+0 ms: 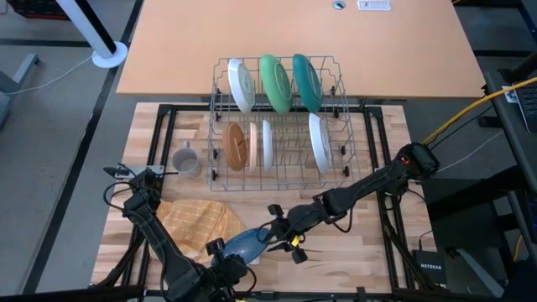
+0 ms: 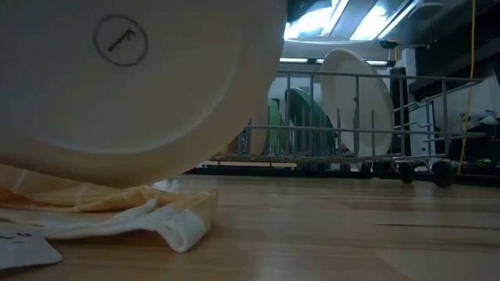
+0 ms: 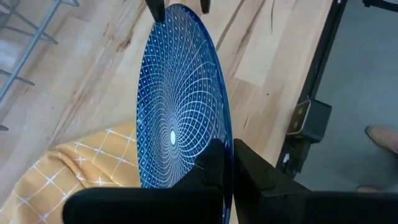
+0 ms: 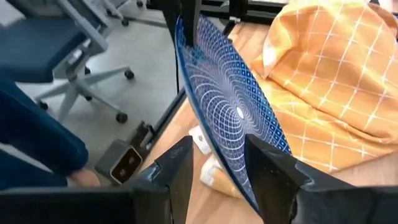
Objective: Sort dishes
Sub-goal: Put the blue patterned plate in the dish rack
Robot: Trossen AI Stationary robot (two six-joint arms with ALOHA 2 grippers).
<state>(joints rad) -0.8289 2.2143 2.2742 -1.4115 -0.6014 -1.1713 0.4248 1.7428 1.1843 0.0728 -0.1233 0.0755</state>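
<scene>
Blue plate (image 1: 245, 244): patterned with a fine white spiral grid, held up on edge above the table's front part, at about 6 o'clock from the rack in the high view.
Left gripper (image 3: 227, 163): clenched on the blue plate's rim, a dark finger on each face.
Right gripper (image 4: 217, 165): its two fingers straddle the opposite rim of the same plate, jaws part open; I cannot tell whether they press on it.
Checked cloth (image 1: 200, 220): yellow-orange, crumpled on the wood just beside the plate, at 9 o'clock from it.
Grey mug (image 1: 186, 158): upright on the table, at 9 o'clock from the rack and near it.
Wire rack (image 1: 220, 119): grey, at mid-table; its back row holds a white plate (image 1: 241, 85), a green plate (image 1: 275, 83) and a teal plate (image 1: 306, 82), all on edge.
Front row: a brown plate (image 1: 235, 147), a pale one just beside it, and a white plate (image 1: 318, 142) farther toward 3 o'clock.
Table (image 1: 369, 252): light wooden planks with a dark frame; a plain tan board lies beyond the rack at 12 o'clock.
Room: grey floor; a blue office chair (image 4: 56, 37) on castors and a blue trouser leg beside the table edge; a yellow cable (image 1: 470, 109) at 3 o'clock.
Low view: a large pale dish underside fills the near left, the rack stands behind.
</scene>
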